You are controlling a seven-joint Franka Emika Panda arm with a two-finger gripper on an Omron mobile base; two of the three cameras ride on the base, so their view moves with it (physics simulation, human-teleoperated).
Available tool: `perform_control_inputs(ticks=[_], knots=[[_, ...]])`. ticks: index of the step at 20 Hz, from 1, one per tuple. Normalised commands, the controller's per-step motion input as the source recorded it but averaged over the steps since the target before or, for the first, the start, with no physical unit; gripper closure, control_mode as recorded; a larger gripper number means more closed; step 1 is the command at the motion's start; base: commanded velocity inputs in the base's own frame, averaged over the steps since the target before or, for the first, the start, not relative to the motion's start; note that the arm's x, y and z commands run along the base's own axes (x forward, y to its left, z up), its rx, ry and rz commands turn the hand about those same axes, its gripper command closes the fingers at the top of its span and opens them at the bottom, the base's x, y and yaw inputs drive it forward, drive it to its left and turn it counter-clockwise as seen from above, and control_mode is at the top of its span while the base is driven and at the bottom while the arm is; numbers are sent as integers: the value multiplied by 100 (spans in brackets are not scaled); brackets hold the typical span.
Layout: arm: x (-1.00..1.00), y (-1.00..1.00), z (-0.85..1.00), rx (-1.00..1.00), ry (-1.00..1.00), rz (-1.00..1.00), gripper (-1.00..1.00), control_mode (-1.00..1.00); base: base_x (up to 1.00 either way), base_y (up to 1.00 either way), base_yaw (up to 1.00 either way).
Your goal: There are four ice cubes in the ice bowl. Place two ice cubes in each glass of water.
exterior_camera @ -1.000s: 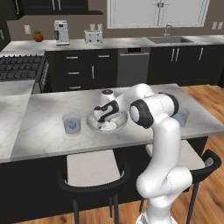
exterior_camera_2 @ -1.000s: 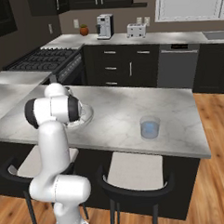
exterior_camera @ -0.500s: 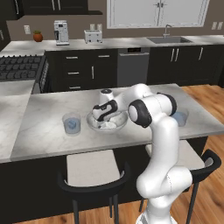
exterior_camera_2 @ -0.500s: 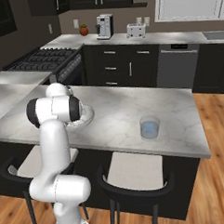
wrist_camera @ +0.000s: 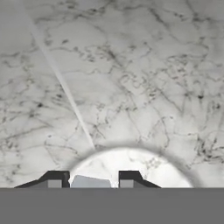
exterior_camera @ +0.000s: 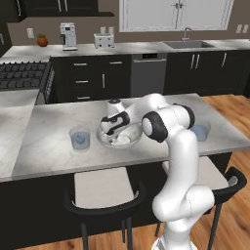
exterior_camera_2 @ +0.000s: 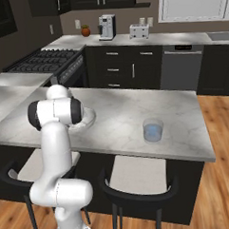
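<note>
The gripper [wrist_camera: 90, 183] is down inside the ice bowl [exterior_camera: 106, 140] at the middle of the marble counter [exterior_camera: 49, 146], its fingers open around a pale ice cube [wrist_camera: 89, 182], with one glass [exterior_camera: 80, 138] just left of the bowl and the other glass [exterior_camera_2: 153, 130] well to its right.

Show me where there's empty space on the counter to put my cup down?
The widest bare marble lies between the ice bowl and the right glass of water, and beyond that glass toward the far edge. There is also a patch left of the other glass of water. It is crowded around the bowl, where the gripper reaches in.
</note>
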Motion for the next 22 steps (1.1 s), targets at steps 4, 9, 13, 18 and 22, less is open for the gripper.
perform_control_inputs(ticks=[4, 9, 13, 18, 22], knots=[[-19, 0, -75, -8, 0, -11, 100, -100, 0, 0, 0], [-19, -10, -69, -5, 0, -13, 100, -100, 0, 0, 0], [-31, -46, -6, 7, -11, -21, 100, -100, 0, 0, 0], [-57, -70, 8, 17, -23, -27, 100, -100, 0, 0, 0], [-69, -36, 52, 18, -18, -30, 100, -100, 0, 0, 0]])
